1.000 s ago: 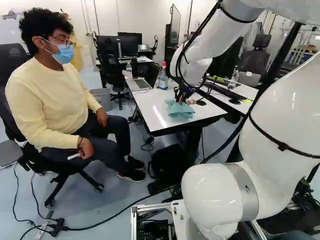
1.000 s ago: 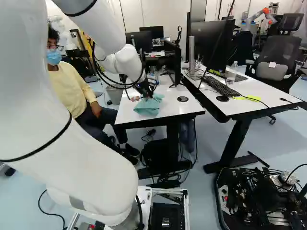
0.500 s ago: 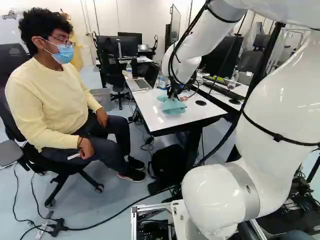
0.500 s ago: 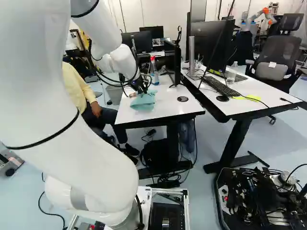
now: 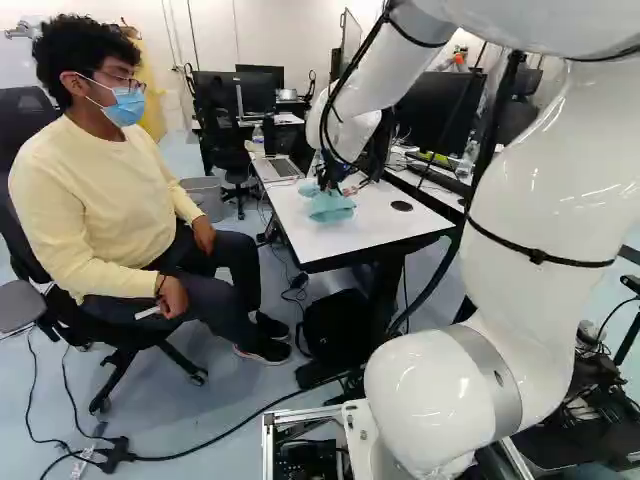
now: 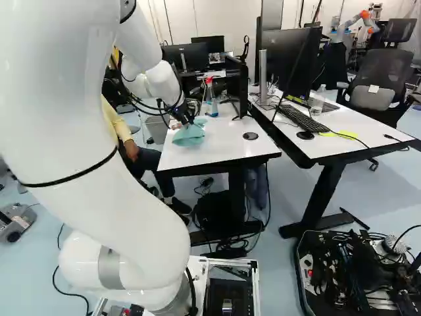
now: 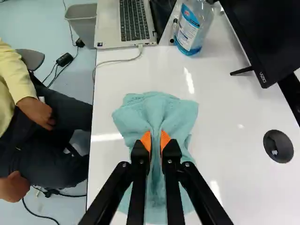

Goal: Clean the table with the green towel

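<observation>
Left to right. Bin [image 5: 205,197] was seen on the floor, just beside the table [image 7: 234,187]. Laptop [image 5: 278,170] was seen open at the table's far end, a pale cable [image 7: 117,61] plugged into its side and looped onto the white top. Green towel [image 7: 183,115] was found on the same top, short of the laptop and near the edge on the bin's side. Gripper [image 5: 328,181] was held low over it, pointed down. In the wrist view the gripper [image 7: 155,143] was seen closed on the towel: a ridge of cloth was pinched between the orange pads [image 7: 146,139], with loose folds spread ahead of the fingers and under them. Black bag [image 5: 338,325] was noted on the floor under the table.

Farther right, by the right base view: bottle [image 6: 211,102], red-topped, was seen upright beyond the towel; in the wrist view it was placed between laptop and small monitor [image 7: 265,40]. Black disc [image 6: 250,136] was seen flat in the top, well apart from the towel. On the second table [image 6: 362,135], large monitor [image 6: 289,62] and keyboard [image 6: 306,120] were noted, with a chair [image 6: 378,85] behind. Another robot [image 6: 352,25] was seen in the background.
</observation>
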